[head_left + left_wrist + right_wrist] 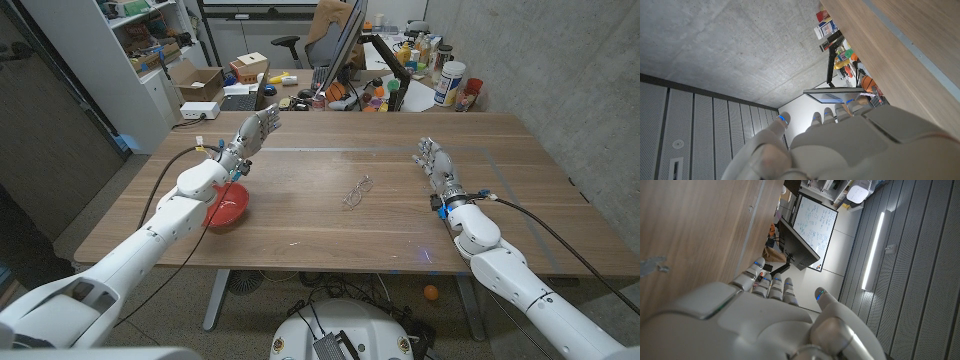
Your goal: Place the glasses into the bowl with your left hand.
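**benchwatcher:** Wood-grain desk [300, 220], and the glasses [356, 192] are just lying near the middle of it with nothing touching them. So the robot hasn't started the pick at all. The left hand [250, 133] is up over the far-left part of the desk with its fingers apart and nothing in them. The red bowl [228, 208] sits closer to the robot than that hand does, partly tucked under the left forearm, well apart from the glasses.

**armchair_teleop:** Agreed, looks like the very first step: reach. The right hand [435, 161] is off on its own side, fingers loosely apart too, holding nothing, and the task doesn't want it anyway. Left wrist view mostly gives the palm side of the left hand, wall and ceiling, so no extra help on the target.

**benchwatcher:** Next move, as far as a guess goes: left hand has to swing toward the desk's middle and come down over the glasses. They look thin and wiry and they lie low on the desk, so a pinch on the frame is probably needed rather than a full wrap.

**armchair_teleop:** Then carry them back to the bowl, which means clearing that forearm off it first.
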Available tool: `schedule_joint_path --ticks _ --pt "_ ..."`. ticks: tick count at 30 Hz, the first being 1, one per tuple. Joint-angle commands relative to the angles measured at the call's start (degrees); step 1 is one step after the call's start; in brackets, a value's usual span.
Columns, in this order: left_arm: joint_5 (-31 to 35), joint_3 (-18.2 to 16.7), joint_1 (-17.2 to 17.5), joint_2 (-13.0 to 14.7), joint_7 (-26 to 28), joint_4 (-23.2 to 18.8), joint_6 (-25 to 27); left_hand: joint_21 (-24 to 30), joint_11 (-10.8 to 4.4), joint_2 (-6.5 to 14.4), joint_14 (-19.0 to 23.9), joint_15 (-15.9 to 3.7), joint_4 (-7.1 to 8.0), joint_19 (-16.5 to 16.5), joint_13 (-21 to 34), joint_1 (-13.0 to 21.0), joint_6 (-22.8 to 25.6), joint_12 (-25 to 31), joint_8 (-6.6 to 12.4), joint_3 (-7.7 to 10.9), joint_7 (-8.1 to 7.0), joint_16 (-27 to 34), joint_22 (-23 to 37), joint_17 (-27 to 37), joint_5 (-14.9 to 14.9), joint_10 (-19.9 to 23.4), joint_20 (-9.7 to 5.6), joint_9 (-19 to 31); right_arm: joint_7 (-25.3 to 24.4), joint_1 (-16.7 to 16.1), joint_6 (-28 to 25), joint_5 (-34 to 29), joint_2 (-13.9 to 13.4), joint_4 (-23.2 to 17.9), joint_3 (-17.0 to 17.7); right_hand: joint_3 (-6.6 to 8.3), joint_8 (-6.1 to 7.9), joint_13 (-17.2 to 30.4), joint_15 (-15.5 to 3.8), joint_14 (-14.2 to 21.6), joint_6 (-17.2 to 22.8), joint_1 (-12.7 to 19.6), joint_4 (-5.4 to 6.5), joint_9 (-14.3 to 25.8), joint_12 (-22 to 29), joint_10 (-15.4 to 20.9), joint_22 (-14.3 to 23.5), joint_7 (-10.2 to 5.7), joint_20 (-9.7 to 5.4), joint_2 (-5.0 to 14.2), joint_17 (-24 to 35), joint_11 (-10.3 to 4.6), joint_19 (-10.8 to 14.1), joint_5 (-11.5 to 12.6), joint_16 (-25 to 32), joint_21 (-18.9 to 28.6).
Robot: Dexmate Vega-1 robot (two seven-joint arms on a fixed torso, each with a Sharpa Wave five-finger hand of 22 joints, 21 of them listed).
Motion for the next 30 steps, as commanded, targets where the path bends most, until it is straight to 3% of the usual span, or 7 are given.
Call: schedule_joint_path --ticks 1,19,30 --pt "4.5 0.0 -0.9 4.6 1.3 -5.5 1.3 0.4 -0.47 6.3 -7.6 -0.43 -0.35 -4.7 0.3 0.7 -5.4 0.4 0.38 0.47 -0.60 0.3 0.1 -0.1 0.3 -6.9 0.88 0.1 0.7 0.2 0.8 0.8 -0.4 1.1 0.2 0.48 0.34 0.3 -0.56 0.3 0.6 -0.3 0.08 0.3 0.3 0.4 0.3 0.12 -3.36 4.52 0.3 -0.02 0.6 0.4 0.2 0.2" --pt "10.4 0.6 -3.7 9.5 -0.7 -12.5 3.2 0.0 -0.66 5.9 -8.6 -0.79 0.40 -5.3 0.4 0.5 -6.8 -0.6 -0.70 0.36 -0.56 -0.7 0.1 0.3 0.4 -8.4 -0.04 0.2 -0.3 -1.0 1.5 0.3 -0.6 -0.1 0.4 0.50 0.32 0.3 -0.53 0.5 0.8 -0.4 0.09 0.3 0.3 0.6 0.3 0.12 -3.41 4.49 0.3 0.03 0.7 0.5 0.2 0.2" --pt "14.3 0.8 -5.1 11.5 -0.8 -18.0 5.1 0.0 -0.69 5.8 -8.4 -0.76 -0.03 -5.1 0.4 0.7 -6.5 -0.7 -0.64 0.49 -0.79 -1.0 0.1 0.2 0.6 -8.1 -0.04 0.2 -0.6 -2.2 2.6 0.1 -0.7 -0.7 0.8 0.52 0.31 0.3 -0.48 0.5 0.8 -0.4 0.08 0.3 0.3 0.7 0.3 0.08 -3.42 4.48 0.3 0.05 0.8 0.5 0.1 0.2"
